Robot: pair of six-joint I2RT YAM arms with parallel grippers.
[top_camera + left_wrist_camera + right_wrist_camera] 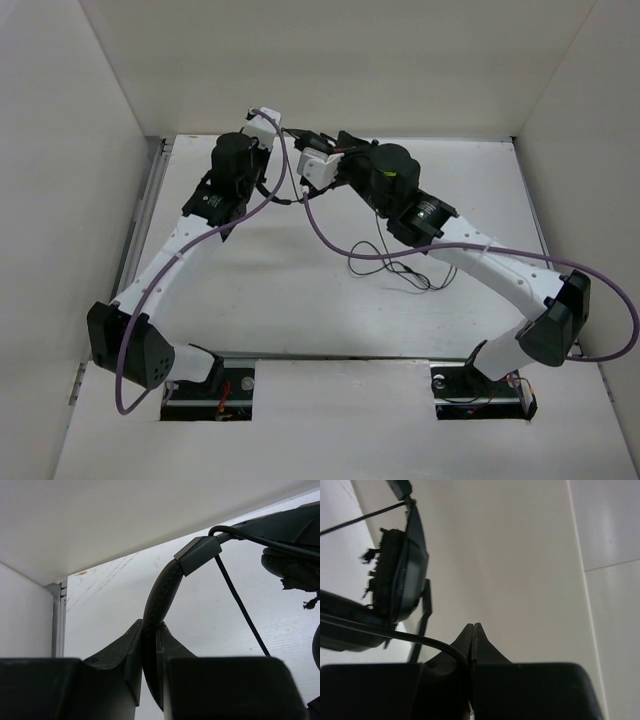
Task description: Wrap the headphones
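While both arms stretch out over the far middle of the tabletop (250,310), the headphones (197,555) are held up between them, above that same far stretch of the tabletop. The left gripper (150,628) is clenched on the padded headband (162,587), and the wrist view shows the band wedged upright between the two fingers and arching up and away over the tabletop. At the top of the arch a squared slider block leads on to the earcup (402,575), which hangs on edge with ragged, frayed padding along its rim.

Over to the right gripper (474,628): its fingertips are pressed tight together, and the thin black cable (427,641) curves straight in between its fingers, so it is pinching that cable close by the earcup. From above, the slack of the cable lies in loose loops on the tabletop, right of centre, partly under the right forearm. Thick purple robot cables (325,232) sag above the middle of the tabletop, and white walls (330,60) close in the tabletop's far edge and both sides.
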